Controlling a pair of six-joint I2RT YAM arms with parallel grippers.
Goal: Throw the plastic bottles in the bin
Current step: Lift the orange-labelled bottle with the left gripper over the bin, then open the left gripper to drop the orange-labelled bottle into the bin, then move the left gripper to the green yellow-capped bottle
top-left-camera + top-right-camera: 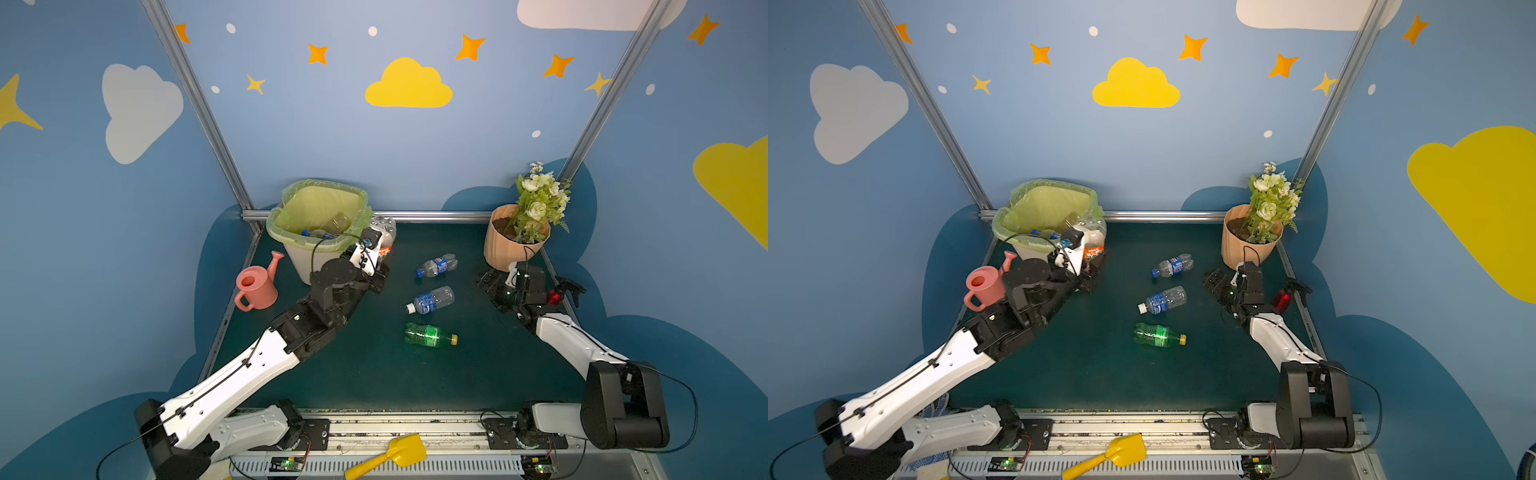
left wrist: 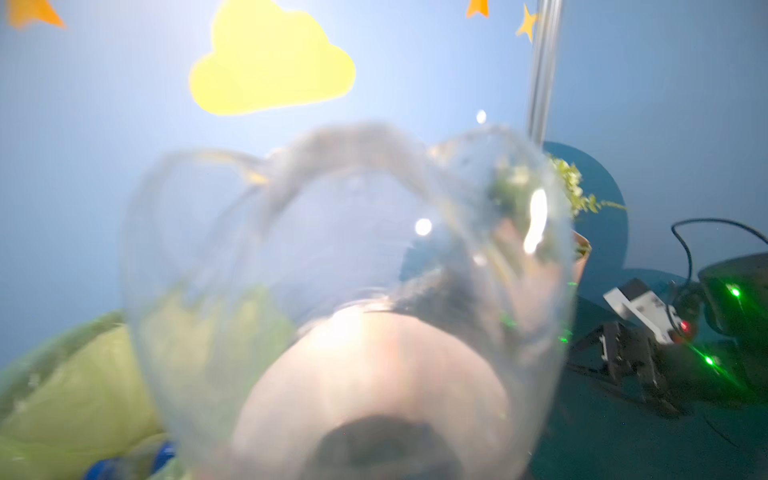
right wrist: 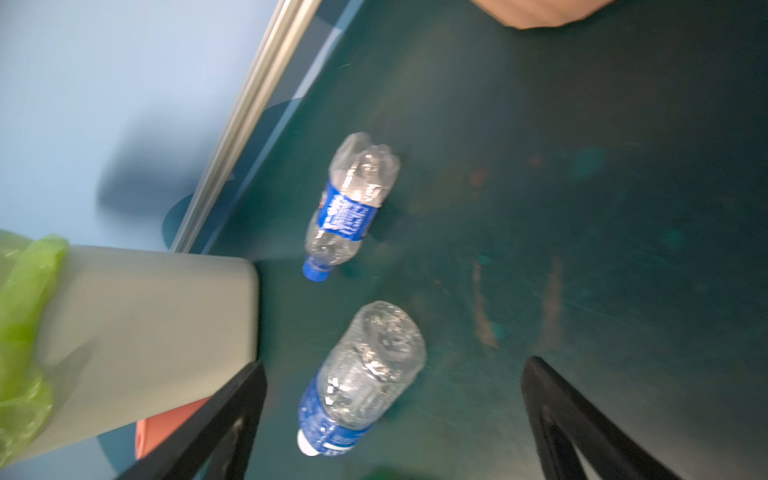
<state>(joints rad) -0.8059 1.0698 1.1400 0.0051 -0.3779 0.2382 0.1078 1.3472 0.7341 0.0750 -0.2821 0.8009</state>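
Note:
My left gripper [image 1: 379, 266] is shut on a clear plastic bottle with an orange label [image 1: 385, 235], held upright against the right side of the bin [image 1: 299, 257]. That bottle [image 2: 353, 291] fills the left wrist view and hides the jaws. The white bin has a green bag over its rim and bottles [image 1: 324, 230] lie inside. On the table lie three more: a blue-capped one [image 1: 437, 266], a white-capped one [image 1: 430, 300] and a green one [image 1: 430, 335]. My right gripper [image 1: 485, 279] is open and empty, right of them.
A pink watering can [image 1: 255, 286] stands left of the bin. A peach flowerpot [image 1: 513, 245] with flowers is at the back right, and a red spray bottle [image 1: 557, 295] stands by the right edge behind my right arm. A yellow shovel [image 1: 390, 455] lies on the front rail.

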